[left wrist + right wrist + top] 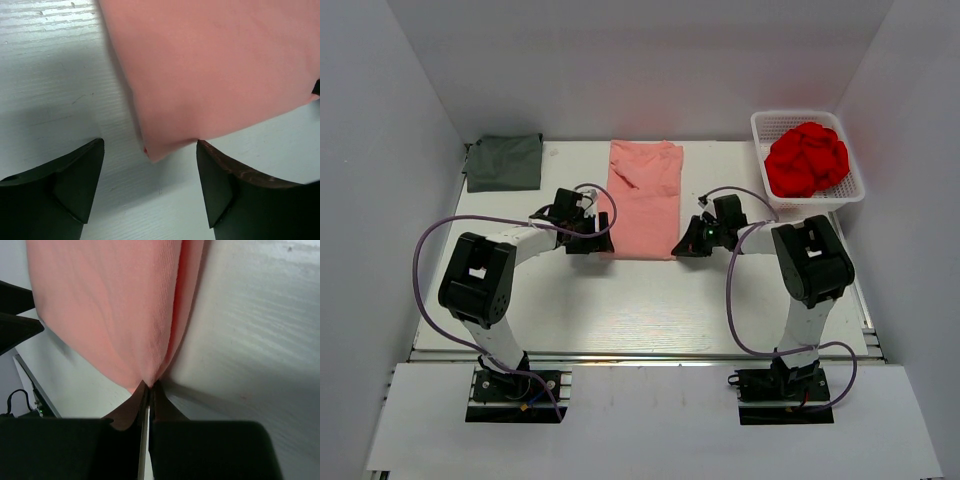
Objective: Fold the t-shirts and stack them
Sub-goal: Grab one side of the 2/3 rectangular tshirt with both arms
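Right gripper (148, 388) fingers clamped on pink shirt (645, 195) near corner; left gripper (150, 150) fingers apart, straddling other near corner, likely readying lengthwise fold. Pink shirt flat between arms; grey shirt (504, 162) folded far-left.

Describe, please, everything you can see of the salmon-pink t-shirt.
The salmon-pink t-shirt is plain soft cloth, folded into a long narrow strip. It lies flat in the middle of the white table, lightly creased at its far end. The right gripper is shut on its near right corner; the open left gripper straddles its near left corner.
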Tool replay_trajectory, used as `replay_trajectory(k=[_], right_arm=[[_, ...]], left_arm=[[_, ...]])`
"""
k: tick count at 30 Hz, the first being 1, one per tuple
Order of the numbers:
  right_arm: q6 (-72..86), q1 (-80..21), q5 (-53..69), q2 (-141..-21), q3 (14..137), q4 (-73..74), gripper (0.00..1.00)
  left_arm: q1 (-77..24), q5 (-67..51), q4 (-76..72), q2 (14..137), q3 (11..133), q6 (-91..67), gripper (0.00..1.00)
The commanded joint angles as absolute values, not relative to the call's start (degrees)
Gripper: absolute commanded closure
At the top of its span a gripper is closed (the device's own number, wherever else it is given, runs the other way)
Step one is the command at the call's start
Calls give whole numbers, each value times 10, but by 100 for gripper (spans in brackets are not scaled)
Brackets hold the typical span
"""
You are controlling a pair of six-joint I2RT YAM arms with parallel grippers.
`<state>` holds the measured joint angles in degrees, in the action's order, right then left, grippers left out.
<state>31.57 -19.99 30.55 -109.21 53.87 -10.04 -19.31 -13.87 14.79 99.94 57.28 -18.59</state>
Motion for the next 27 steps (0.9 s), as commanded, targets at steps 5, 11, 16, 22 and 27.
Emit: replay_trajectory(k=[5, 11, 16, 22, 27], right_arm=[[305, -201, 290, -1065, 502, -90, 100], [306, -200, 297, -1070, 502, -93, 100], [309, -200, 301, -1066, 500, -98, 100], [293, -201, 300, -1048, 489, -93, 100], [265, -202, 306, -1000, 480, -57, 100]], left_arm=[[-196, -166, 120, 985, 541, -186, 31], [-206, -185, 108, 985, 512, -186, 41], [-218, -196, 100, 979, 496, -186, 53], [-223, -190, 93, 979, 497, -186, 100], [-223, -226, 137, 909, 497, -186, 100]])
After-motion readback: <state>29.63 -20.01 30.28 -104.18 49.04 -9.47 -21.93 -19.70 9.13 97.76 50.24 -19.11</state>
